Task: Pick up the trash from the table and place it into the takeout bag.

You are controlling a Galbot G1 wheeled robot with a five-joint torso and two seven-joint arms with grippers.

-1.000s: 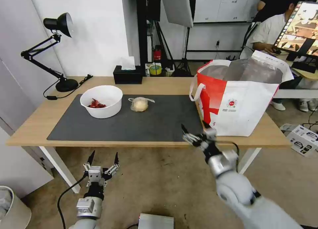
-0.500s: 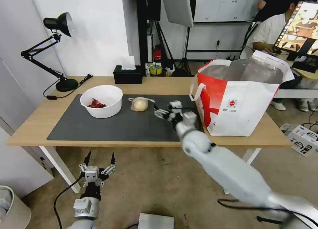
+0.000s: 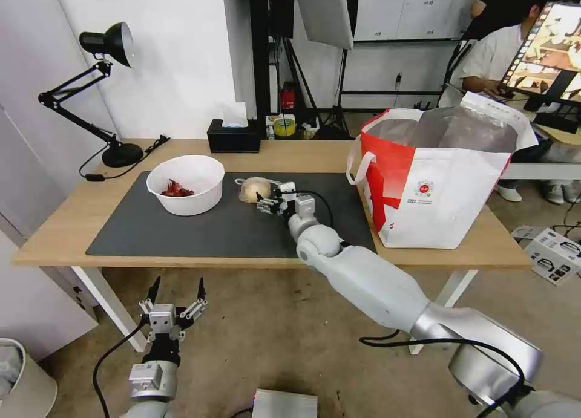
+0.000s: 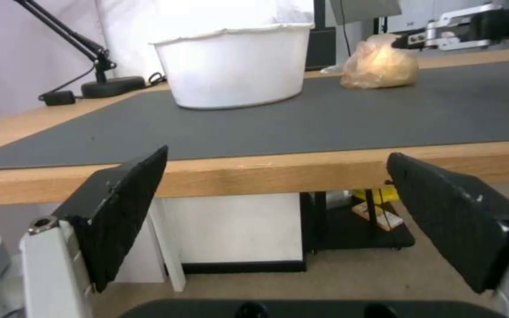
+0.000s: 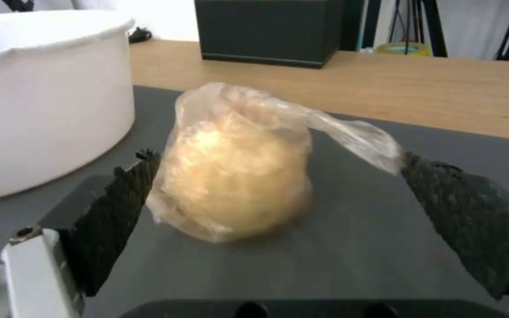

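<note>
**Right gripper spread around the knotted bag on the mat**

The right gripper (image 3: 264,201) is low over the dark grey mat (image 3: 181,230), with its two fingers spread wide. In the right wrist view the knotted clear bag with the beige lump (image 5: 237,163) sits between the black finger pads (image 5: 122,216). One pad is just beside the bag and may touch the plastic, but this is hard to judge; the other pad stands apart from the lump, near the twisted tail of the bag. The bag rests on the mat and is not lifted.

On the side of the bag away from the gripper, near it on the mat, stands the white bowl (image 3: 184,184) with red scraps (image 3: 176,190) inside. Behind the bag, past the far edge of the mat, the black tissue box (image 3: 233,138) stands on the light-wood table (image 3: 54,224). Well apart from the bag, on the right end of the table, is the takeout bag (image 3: 439,182), upright with its mouth open and the silver lining showing.

The left gripper (image 3: 174,291) is in front of the front edge of the table, about level with the table top, well apart from the bag, fingers spread and holding nothing. The left wrist view looks from there across the mat to the bowl and the bag.
</note>
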